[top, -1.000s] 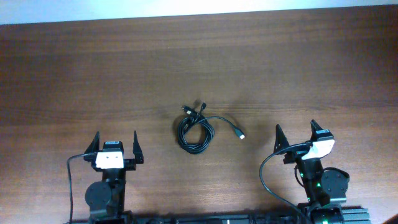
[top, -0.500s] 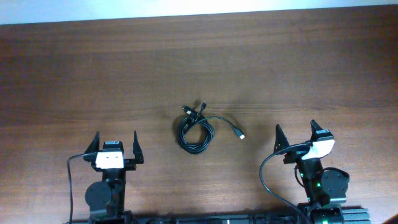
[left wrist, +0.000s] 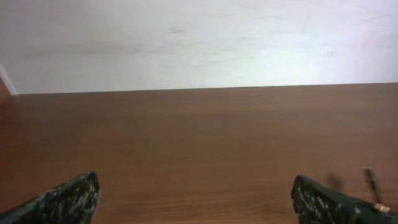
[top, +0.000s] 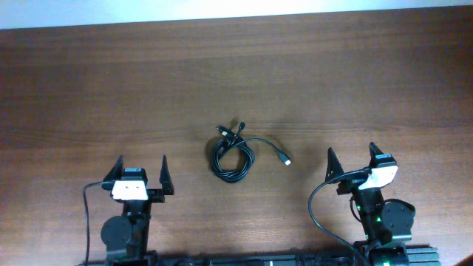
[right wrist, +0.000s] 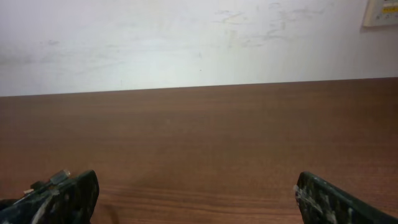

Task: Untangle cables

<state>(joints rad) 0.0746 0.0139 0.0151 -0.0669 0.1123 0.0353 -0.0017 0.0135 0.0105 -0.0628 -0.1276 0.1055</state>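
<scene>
The cables (top: 233, 154) lie coiled together as one black bundle in the middle of the wooden table (top: 236, 81). Short plug ends stick out at the top, and one strand runs right to a light tip (top: 287, 160). My left gripper (top: 142, 168) is open and empty, to the lower left of the bundle. My right gripper (top: 352, 157) is open and empty, to the lower right. In the left wrist view the open fingers (left wrist: 193, 196) frame bare table, with a blurred plug end (left wrist: 372, 182) at the right edge. The right wrist view shows open fingers (right wrist: 196, 193) over bare wood.
The table's far edge (top: 236, 21) meets a white wall. Thick black wires (top: 314, 210) loop beside the right arm's base, and another wire (top: 85, 214) beside the left arm's base.
My left gripper has shifted very slightly to the right. The cables and the right arm have not moved.
</scene>
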